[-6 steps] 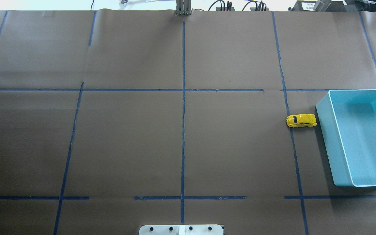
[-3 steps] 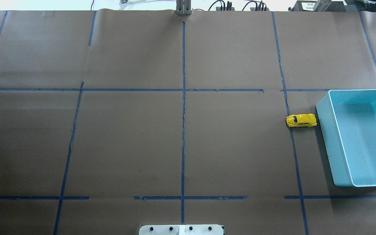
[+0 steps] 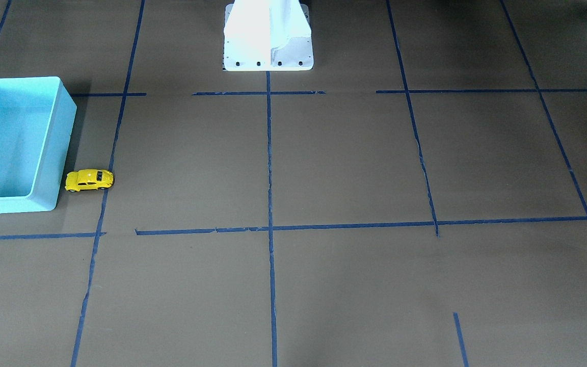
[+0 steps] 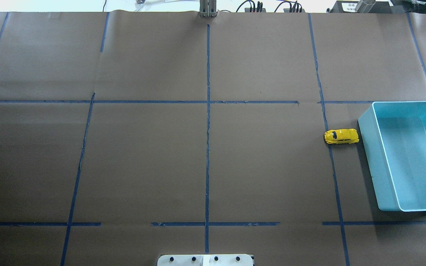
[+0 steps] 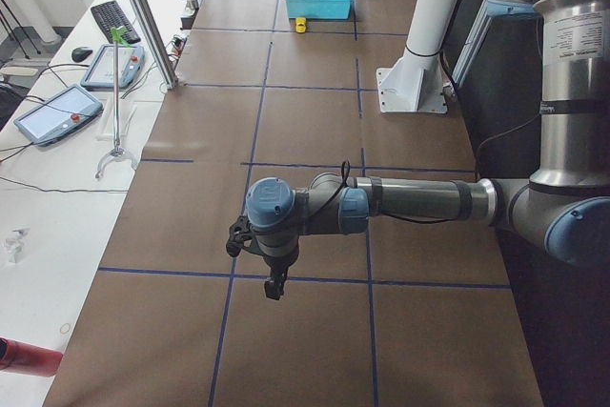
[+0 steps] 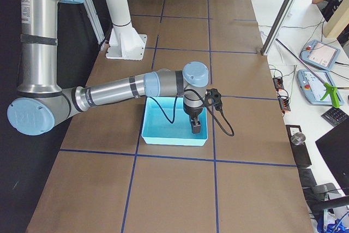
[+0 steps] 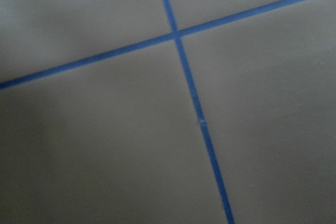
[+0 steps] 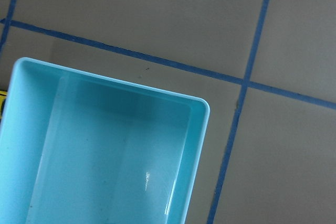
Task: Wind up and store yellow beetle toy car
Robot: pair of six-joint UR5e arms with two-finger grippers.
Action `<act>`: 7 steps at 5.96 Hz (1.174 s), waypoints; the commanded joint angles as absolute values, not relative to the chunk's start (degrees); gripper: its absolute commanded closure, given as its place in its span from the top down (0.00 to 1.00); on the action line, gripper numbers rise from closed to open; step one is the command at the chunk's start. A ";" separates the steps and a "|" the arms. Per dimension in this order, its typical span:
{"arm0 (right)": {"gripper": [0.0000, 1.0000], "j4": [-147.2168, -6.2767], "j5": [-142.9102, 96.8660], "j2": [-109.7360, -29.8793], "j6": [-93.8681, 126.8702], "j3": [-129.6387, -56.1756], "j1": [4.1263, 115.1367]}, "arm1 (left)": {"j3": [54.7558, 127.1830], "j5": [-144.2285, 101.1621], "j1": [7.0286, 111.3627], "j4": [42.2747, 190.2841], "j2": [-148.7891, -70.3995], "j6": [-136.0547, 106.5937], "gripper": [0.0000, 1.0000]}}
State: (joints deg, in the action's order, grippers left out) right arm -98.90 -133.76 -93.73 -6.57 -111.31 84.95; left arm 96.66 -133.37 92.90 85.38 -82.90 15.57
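Note:
The yellow beetle toy car (image 4: 341,136) stands on its wheels on the brown paper, just left of the turquoise bin (image 4: 364,122). It also shows in the front view (image 3: 89,180) and small in the left view (image 5: 300,25). The bin (image 3: 64,127) holds nothing I can see. My left gripper (image 5: 274,288) hangs over the table's far left end, far from the car. My right gripper (image 6: 196,127) hangs over the bin (image 6: 163,137). Both grippers show only in the side views, so I cannot tell whether they are open or shut.
The white robot base (image 4: 205,259) sits at the table's near middle edge. Blue tape lines (image 4: 208,111) divide the brown paper into a grid. A metal post (image 5: 143,16) and a side bench with tablets (image 5: 52,111) stand beyond the table's far edge.
A small dark tip at the overhead view's left edge has gone out of view. The car and the bin have not moved.

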 commanded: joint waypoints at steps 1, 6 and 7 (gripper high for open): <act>1.00 -99.05 -130.80 -88.72 -6.59 -115.04 75.74 | 95.11 -133.51 93.96 85.52 -81.21 12.84 1.00; 1.00 -98.70 -111.32 -77.44 -25.83 -112.69 45.90 | 97.90 -133.51 93.78 85.78 -82.27 5.19 1.00; 1.00 -98.61 -111.10 -78.30 -29.15 -110.85 45.71 | 98.78 -133.51 93.78 85.69 -82.00 5.19 1.00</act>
State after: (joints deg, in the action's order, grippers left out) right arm -98.69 -112.64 -77.93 -24.54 -112.50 46.95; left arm 97.91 -133.53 93.81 85.79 -82.16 5.29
